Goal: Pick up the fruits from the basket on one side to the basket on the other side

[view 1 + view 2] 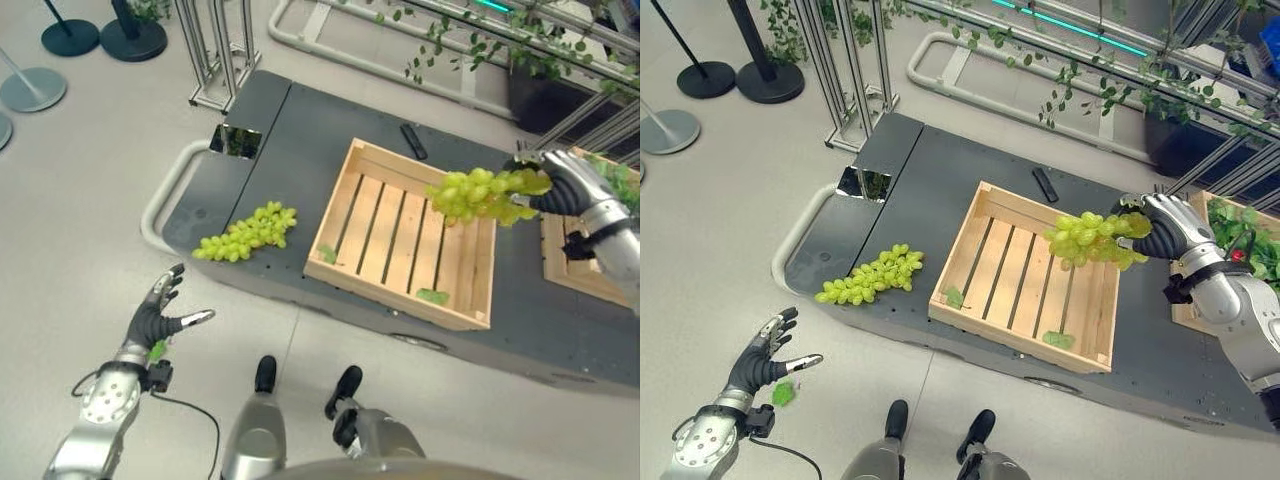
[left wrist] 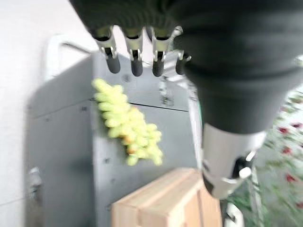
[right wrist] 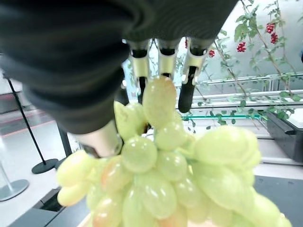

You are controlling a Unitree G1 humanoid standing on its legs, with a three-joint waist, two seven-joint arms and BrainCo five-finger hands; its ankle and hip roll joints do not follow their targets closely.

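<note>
Left eye view: the right hand (image 1: 565, 190) holds a bunch of green grapes (image 1: 487, 195) in the air, fingers curled round its stem end, above the right side of the wooden crate (image 1: 400, 235) that sits mid-way along the dark platform (image 1: 300, 130). A second crate (image 1: 585, 265) lies at the platform's right edge, partly behind the right arm. A second grape bunch (image 1: 245, 233) lies on the bare platform near its left front edge, outside either crate. The centre crate contains two loose leaves and no fruit. Judged status: one bunch is in transit and not yet set down; the second bunch has not been placed in a crate.

Right eye view: the same layout. The left hand (image 1: 760, 362) hangs over the floor, off the platform's left front corner, fingers spread and holding nothing. A small black object (image 1: 1044, 184), possibly a remote control, lies just beyond the centre crate's far edge. More of the right-edge crate's foliage is visible here.

Left wrist view: the straight fingers (image 2: 136, 56) point toward the bunch lying on the platform, well apart from it; one crate corner shows.

Right wrist view: the grapes hang directly under the fingers (image 3: 185, 71), confirming the grasp. The thumb is at the left side of the grapes here.
</note>
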